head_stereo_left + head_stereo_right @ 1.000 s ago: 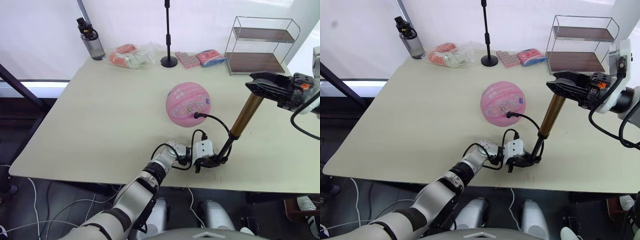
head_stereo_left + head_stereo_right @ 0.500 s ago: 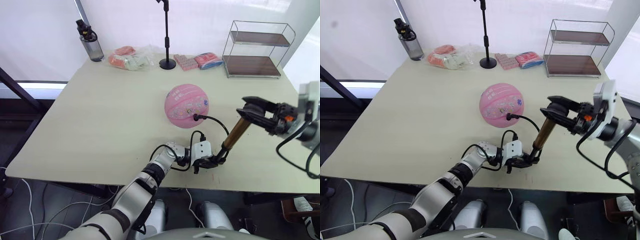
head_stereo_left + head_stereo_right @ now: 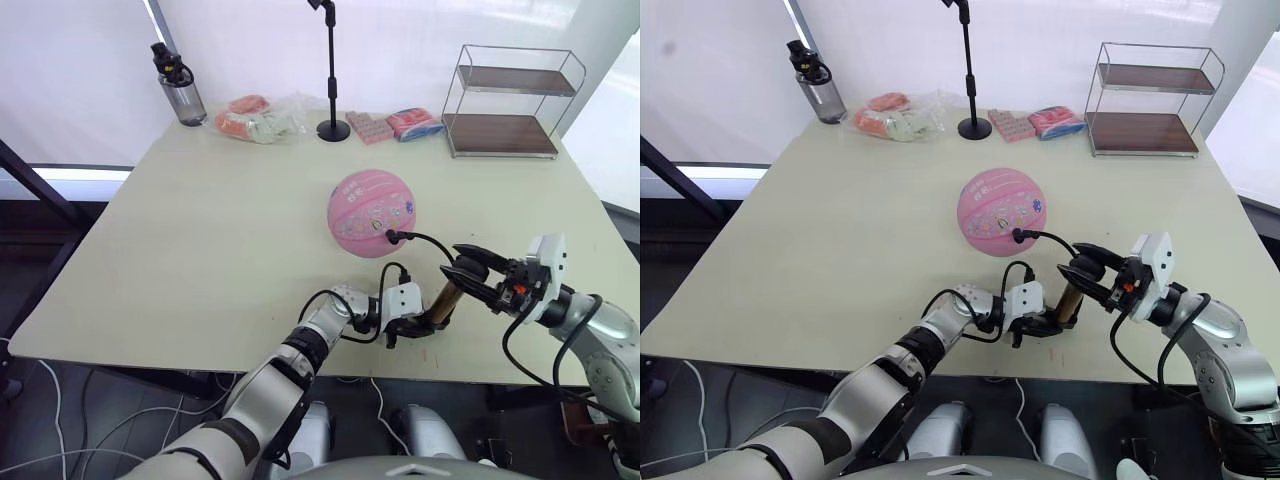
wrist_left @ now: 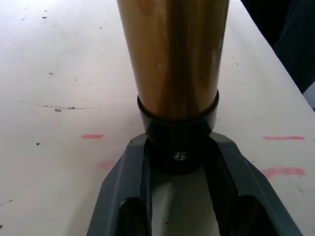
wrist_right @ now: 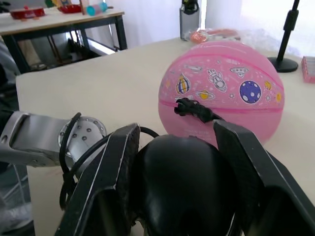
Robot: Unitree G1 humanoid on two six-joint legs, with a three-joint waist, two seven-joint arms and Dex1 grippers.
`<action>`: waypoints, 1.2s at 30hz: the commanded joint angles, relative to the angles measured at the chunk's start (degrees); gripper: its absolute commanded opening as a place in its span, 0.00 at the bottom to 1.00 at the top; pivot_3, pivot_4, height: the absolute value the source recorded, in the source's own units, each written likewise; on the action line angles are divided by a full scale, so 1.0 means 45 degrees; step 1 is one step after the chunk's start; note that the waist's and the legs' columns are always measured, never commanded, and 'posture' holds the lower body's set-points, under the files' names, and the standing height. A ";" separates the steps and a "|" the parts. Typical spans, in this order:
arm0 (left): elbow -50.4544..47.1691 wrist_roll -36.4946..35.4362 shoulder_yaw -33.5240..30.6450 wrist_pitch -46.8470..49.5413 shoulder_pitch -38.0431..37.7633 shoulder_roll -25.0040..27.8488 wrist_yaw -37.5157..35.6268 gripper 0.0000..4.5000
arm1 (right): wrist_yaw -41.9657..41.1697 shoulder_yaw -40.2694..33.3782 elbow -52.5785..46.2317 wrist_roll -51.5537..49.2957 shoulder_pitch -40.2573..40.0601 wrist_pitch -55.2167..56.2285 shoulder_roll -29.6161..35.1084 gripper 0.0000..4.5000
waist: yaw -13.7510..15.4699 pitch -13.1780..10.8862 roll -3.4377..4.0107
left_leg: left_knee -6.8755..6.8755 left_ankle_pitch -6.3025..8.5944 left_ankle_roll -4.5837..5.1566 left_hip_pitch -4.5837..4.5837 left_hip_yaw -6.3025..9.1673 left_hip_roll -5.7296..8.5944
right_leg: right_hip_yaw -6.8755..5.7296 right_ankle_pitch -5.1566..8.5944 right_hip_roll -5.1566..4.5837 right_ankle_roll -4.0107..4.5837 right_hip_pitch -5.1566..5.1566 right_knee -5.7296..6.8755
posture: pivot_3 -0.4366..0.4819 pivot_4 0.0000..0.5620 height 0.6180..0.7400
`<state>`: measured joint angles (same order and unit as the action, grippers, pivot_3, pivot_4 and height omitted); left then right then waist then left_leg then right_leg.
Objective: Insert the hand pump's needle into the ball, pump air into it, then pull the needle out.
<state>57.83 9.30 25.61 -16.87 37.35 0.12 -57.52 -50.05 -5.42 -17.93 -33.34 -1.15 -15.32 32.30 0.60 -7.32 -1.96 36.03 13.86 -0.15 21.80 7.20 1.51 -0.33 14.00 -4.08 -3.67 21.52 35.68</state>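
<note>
The pink ball (image 3: 372, 213) rests mid-table, its cartoon prints facing the right wrist view (image 5: 221, 83). The needle's black fitting (image 3: 392, 237) sits against the ball's near side; the pin itself is hidden. A thin black hose (image 3: 432, 243) curves from it to the hand pump (image 3: 443, 298), which stands tilted near the table's front edge. My left gripper (image 3: 428, 322) is shut on the pump's black bottom cap (image 4: 177, 135). My right gripper (image 3: 468, 272) is shut on the black handle (image 5: 184, 182), which is pressed low over the short visible stretch of gold cylinder (image 4: 172, 54).
A dark water bottle (image 3: 178, 82), clear bag of packets (image 3: 262, 115), black stand base (image 3: 333, 128), pink packets (image 3: 395, 123) and a two-tier wire shelf (image 3: 510, 100) line the table's far edge. The pump stands close to the front edge (image 3: 450, 378).
My right gripper has pushed the handle down and toward the left gripper, so the gold cylinder now shows much shorter. The left gripper, ball and hose fitting have stayed put.
</note>
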 commanded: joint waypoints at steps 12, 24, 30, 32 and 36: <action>0.2088 0.1327 0.0822 0.1201 -0.0997 0.0680 -0.0016 0.23 | -0.0121 -0.1304 -0.1014 -0.2152 0.0939 -0.1929 0.0982 0.43 | 0.0032 -0.0026 0.0000 | 0.0002 0.0002 -0.0003 0.0009 0.0000 0.0003 | -0.0001 0.0001 -0.0012 0.0003 0.0000 0.0000 | 0.48 0.27 0.93; 0.2124 0.1345 0.0857 0.1139 -0.0974 0.0674 -0.0023 0.23 | 0.0299 -0.3949 -0.1077 -0.5469 0.3990 -0.4566 0.3273 0.43 | 0.0045 -0.0140 0.0097 | 0.0012 -0.0006 0.0010 0.0025 -0.0001 0.0033 | -0.0010 -0.0001 -0.0024 -0.0002 0.0007 0.0000 | 0.48 0.27 0.93; 0.2148 0.1362 0.0860 0.1128 -0.0938 0.0689 0.0017 0.23 | 0.0637 -0.4789 -0.0395 -0.7069 0.5438 -0.5879 0.4263 0.43 | 0.0043 -0.0159 0.0100 | 0.0013 -0.0006 0.0010 0.0027 -0.0006 0.0035 | -0.0007 -0.0001 -0.0031 -0.0002 0.0007 0.0000 | 0.48 0.27 0.93; 0.2158 0.1367 0.0864 0.1120 -0.0927 0.0677 0.0024 0.23 | 0.0627 -0.4818 -0.0290 -0.7158 0.5681 -0.6015 0.4435 0.43 | 0.0046 -0.0169 0.0098 | 0.0014 -0.0006 0.0010 0.0034 -0.0005 0.0035 | -0.0005 -0.0001 -0.0034 -0.0002 0.0009 0.0000 | 0.48 0.27 0.93; 0.2153 0.1364 0.0866 0.1102 -0.0959 0.0631 0.0042 0.23 | 0.0629 -0.4708 -0.0332 -0.6945 0.5629 -0.6028 0.4345 0.43 | 0.0047 -0.0179 0.0113 | 0.0014 -0.0021 0.0035 0.0045 -0.0010 0.0042 | -0.0003 -0.0003 -0.0039 -0.0005 0.0013 0.0000 | 0.48 0.27 0.93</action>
<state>57.94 8.87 25.29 -17.70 38.18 -0.56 -57.92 -47.58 -21.94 -18.63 -63.49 22.00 -44.55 51.04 0.81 -8.12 -1.45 36.09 13.72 0.08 22.01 7.16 1.70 -0.34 13.98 -4.25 -3.69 21.59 35.68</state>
